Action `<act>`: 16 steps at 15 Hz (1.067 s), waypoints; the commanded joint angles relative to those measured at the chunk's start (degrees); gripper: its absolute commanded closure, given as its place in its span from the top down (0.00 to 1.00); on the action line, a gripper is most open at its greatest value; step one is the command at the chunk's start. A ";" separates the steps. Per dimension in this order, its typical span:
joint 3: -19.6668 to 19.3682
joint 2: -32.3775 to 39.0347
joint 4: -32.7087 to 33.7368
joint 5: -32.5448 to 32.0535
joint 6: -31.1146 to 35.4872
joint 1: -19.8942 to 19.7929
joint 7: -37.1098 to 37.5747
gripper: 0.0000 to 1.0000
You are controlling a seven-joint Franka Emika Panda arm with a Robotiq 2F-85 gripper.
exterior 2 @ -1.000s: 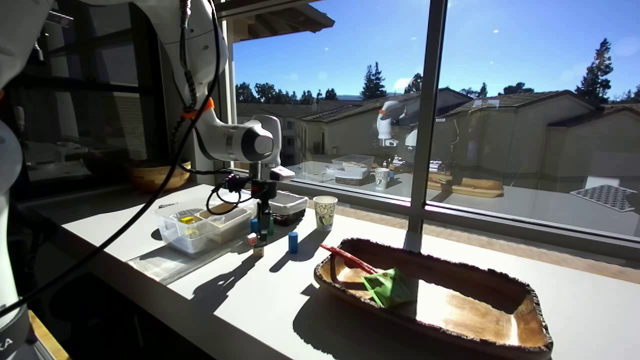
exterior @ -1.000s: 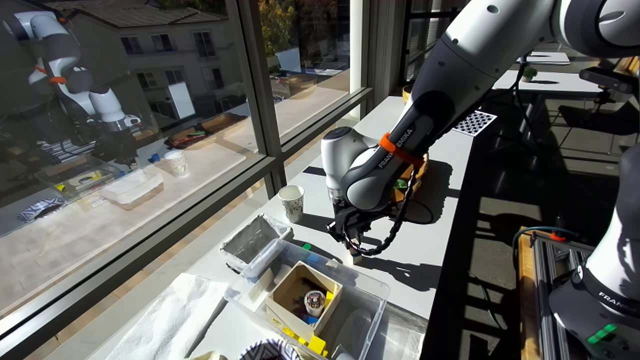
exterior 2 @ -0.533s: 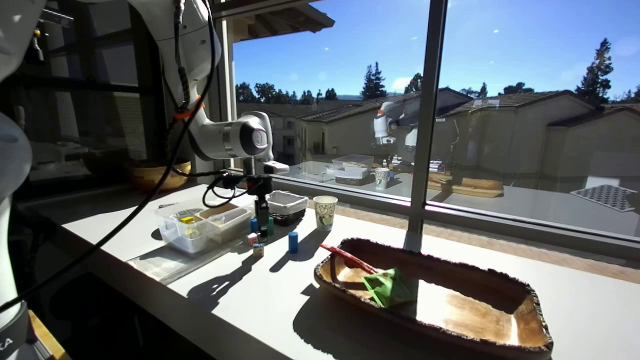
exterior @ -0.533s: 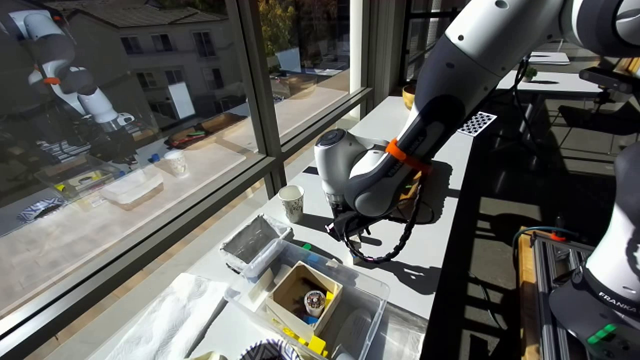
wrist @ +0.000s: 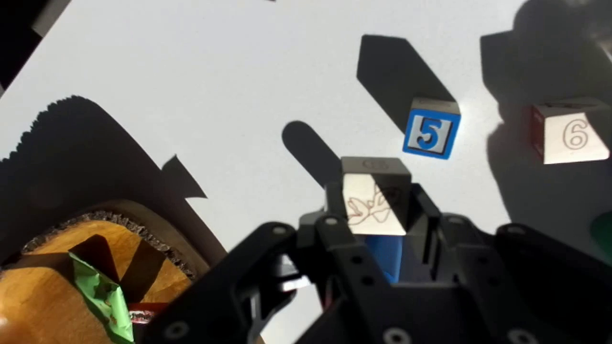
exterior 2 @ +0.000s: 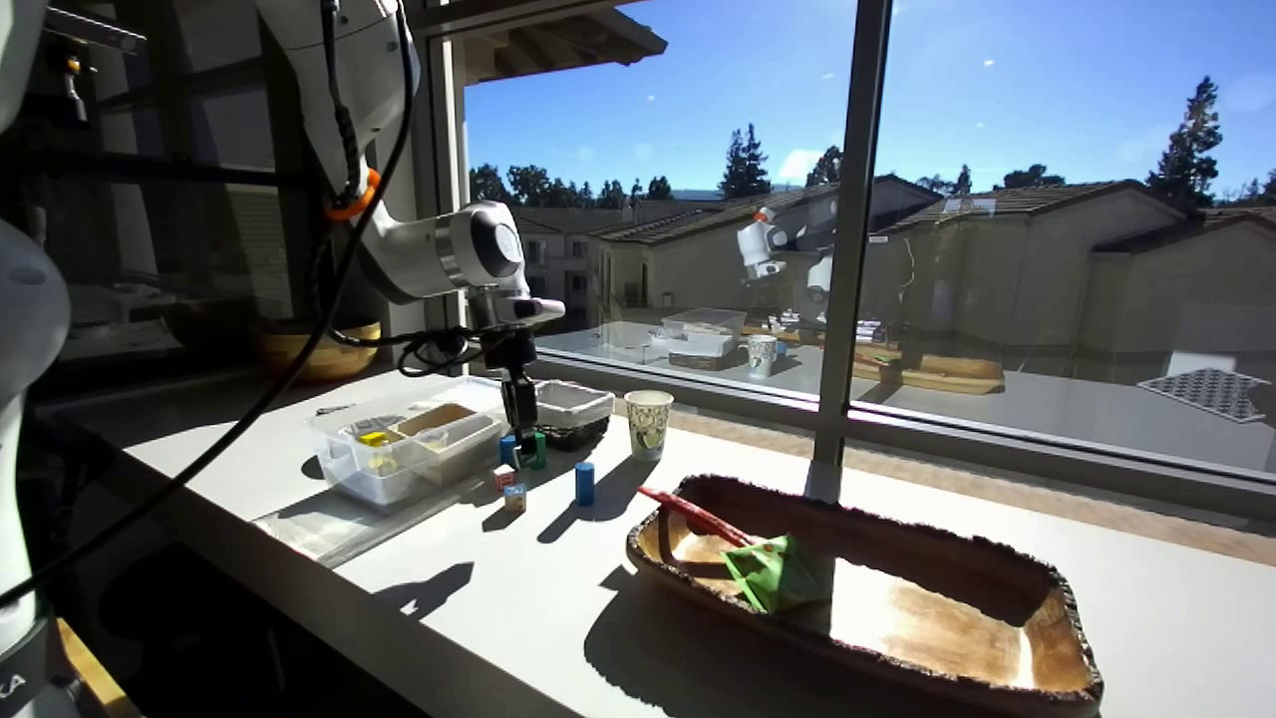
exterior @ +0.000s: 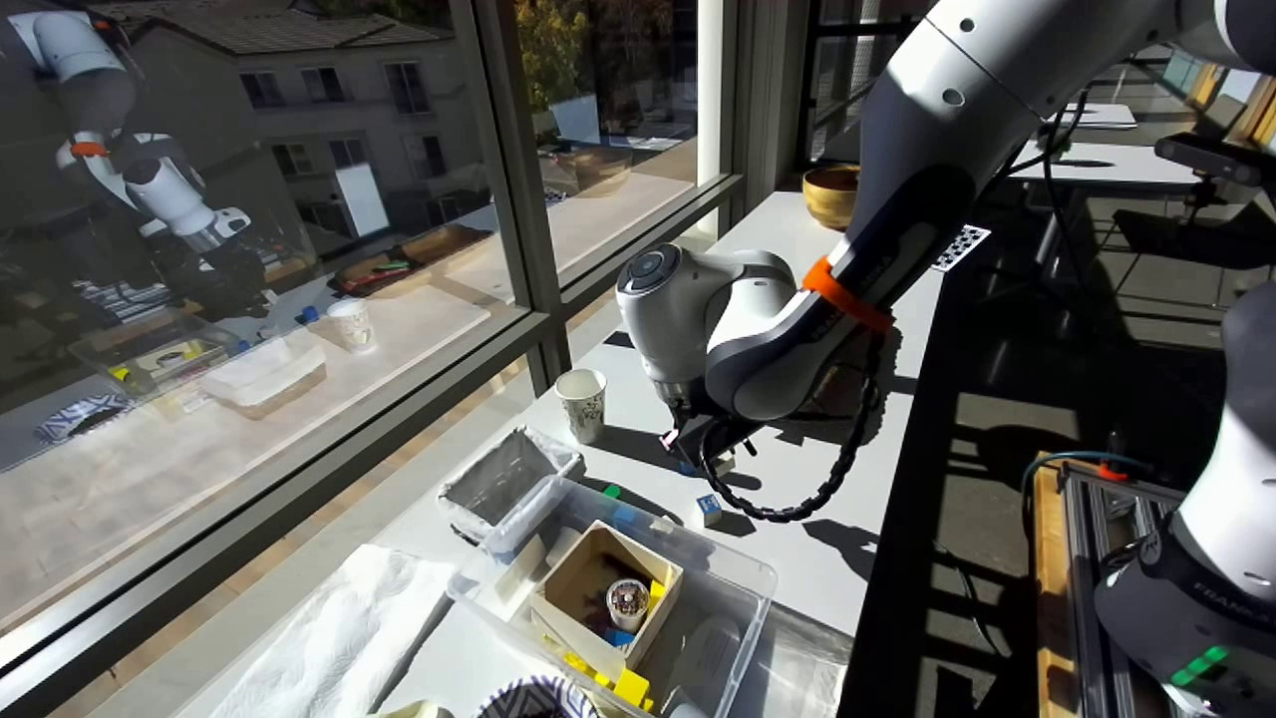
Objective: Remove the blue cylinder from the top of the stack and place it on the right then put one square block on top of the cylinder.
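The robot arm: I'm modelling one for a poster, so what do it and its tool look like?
The arm is rounded, white and dark grey, with an orange band and a ribbed black cable. Its base bears FRANKA lettering and a glowing green strip. The tool is mostly black, two-fingered and jointed, with round bolt heads.

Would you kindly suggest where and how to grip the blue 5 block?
Likely by two opposite sides, coming from above once the gripper is free: the blue 5 block is a cube flat on the table, and a gap parts it from the 6 block.
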 commanded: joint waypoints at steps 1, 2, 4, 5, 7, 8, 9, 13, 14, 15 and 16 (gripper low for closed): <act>0.01 -2.17 -2.21 -6.64 1.69 -2.30 -1.48 0.10; 0.05 -2.40 -2.43 -7.77 2.65 -2.98 -1.82 0.10; 0.17 -2.84 -2.79 -8.76 5.00 -4.39 -2.03 0.10; 0.24 -2.93 -2.79 -8.67 6.16 -4.97 -2.52 0.10; 0.41 -2.97 -2.81 -8.30 9.08 -5.98 -4.17 0.10; 0.57 -2.88 -2.83 -7.38 10.14 -6.48 -5.54 0.10; 0.62 -2.82 -2.85 -6.82 11.08 -6.86 -6.54 0.10; 0.18 -1.48 -1.07 -5.69 10.11 -6.89 -7.87 0.35; 0.18 -1.48 -1.10 -5.40 10.23 -7.11 -8.39 0.35; 0.17 -1.48 -1.11 -5.32 10.29 -7.20 -8.61 0.35; 0.19 -1.48 -1.12 -5.29 10.32 -7.23 -8.65 0.35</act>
